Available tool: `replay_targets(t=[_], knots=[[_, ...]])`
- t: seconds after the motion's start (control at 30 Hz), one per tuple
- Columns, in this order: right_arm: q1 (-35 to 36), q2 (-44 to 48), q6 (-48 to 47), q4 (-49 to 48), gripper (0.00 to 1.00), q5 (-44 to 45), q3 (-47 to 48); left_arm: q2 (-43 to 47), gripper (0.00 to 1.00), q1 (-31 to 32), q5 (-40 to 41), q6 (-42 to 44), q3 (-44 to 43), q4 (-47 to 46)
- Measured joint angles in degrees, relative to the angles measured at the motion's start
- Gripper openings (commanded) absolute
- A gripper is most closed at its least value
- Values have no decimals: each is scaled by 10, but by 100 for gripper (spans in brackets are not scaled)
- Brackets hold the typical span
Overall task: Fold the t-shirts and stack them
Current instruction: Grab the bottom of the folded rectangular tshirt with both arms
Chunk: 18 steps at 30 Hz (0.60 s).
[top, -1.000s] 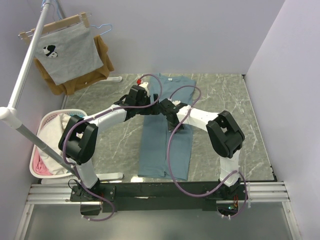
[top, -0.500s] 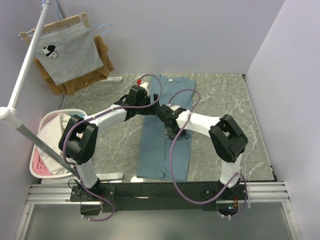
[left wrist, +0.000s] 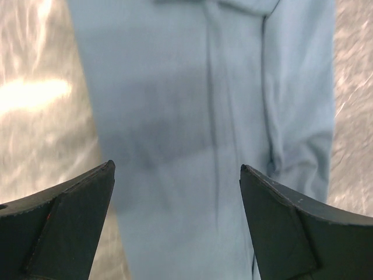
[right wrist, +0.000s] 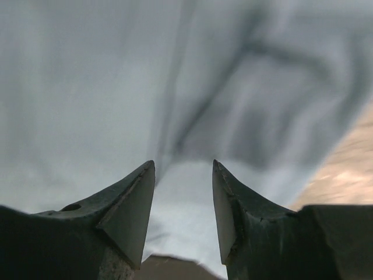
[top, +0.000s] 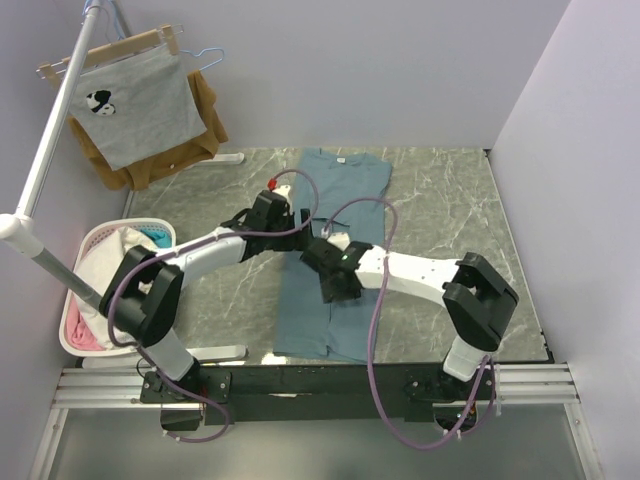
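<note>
Left fingers (left wrist: 58, 221) stand wide apart and empty, hovering over the teal t-shirt (top: 345, 180). It lies as a long narrow strip down the centre of the frame on the grey counter (top: 450, 200). Right fingers (right wrist: 131, 204) sit closer together, with a slim gap and nothing pinched. Soft, light, floppy cloth, I'd say: best pinched at the strip's lower corners, both layers together.
</note>
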<state>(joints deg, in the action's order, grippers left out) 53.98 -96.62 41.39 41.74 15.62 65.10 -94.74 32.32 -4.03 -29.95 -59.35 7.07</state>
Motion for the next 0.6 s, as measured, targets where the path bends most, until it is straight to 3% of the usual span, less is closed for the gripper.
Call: replay_targets(t=[0.3, 0.6], knots=[[119, -23, 73, -1, 50, -29, -8, 48, 93, 8, 9, -22, 74, -6], [183, -49, 135, 17, 50, -24, -13, 63, 93, 20, 10, -29, 104, -9]])
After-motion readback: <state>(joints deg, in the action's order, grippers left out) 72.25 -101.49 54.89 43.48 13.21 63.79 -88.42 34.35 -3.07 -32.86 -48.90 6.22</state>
